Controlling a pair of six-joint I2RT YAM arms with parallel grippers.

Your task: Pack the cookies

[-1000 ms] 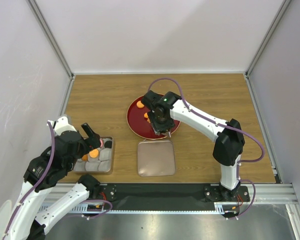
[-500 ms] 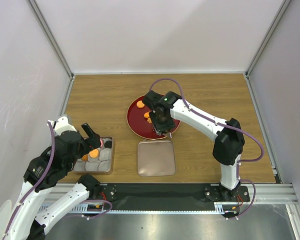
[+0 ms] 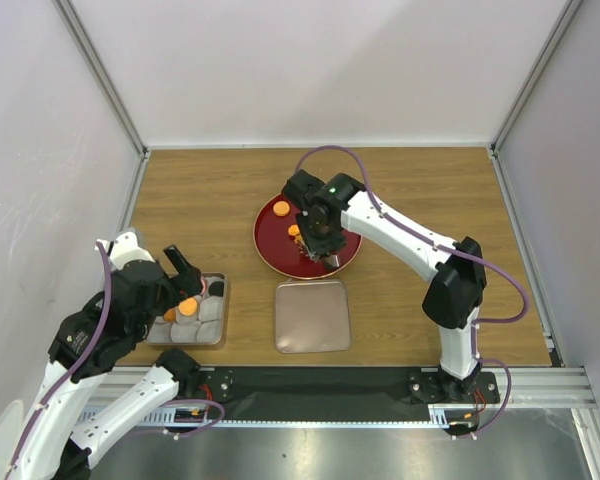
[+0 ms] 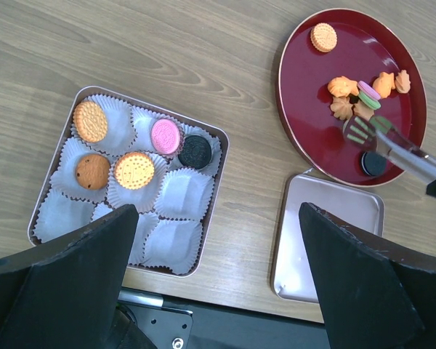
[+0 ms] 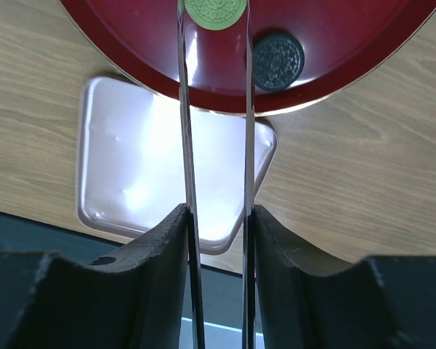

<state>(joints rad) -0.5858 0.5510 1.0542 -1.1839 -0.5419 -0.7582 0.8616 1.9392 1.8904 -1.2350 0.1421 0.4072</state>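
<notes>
In the top view, the left tool (image 3: 185,278) is seen spread wide above a tin (image 3: 223,318) at the near left of the counter (image 3: 420,190). The right tool (image 3: 318,242) is held low over a red plate (image 3: 268,240) farther back. A pinkish lid (image 3: 312,316) lies just in front of the plate, and the cookies (image 3: 281,208) are divided between plate and tin. In the left wrist view, the left tool's dark fingers (image 4: 73,276) are shown far apart at the lower corners, with the tin beneath them. Five cookies are set in paper cups (image 4: 183,193) in the tin's upper rows: two orange, one pink, one black, one brown. On the plate, one round orange cookie lies alone by the far rim. A cluster of orange pieces with a pink-and-green one is gathered near the middle. A dark cookie (image 4: 373,164) rests by the near rim, and a green cookie (image 4: 359,131) is bracketed by the right tool's tips. In the right wrist view, the right tool is seen partly closed, its thin fingers (image 5: 246,109) at either edge of the green cookie. Whether the cookie is actually pinched, or lifted off the plate, cannot be told. The dark cookie is seen just beside the fingers.
</notes>
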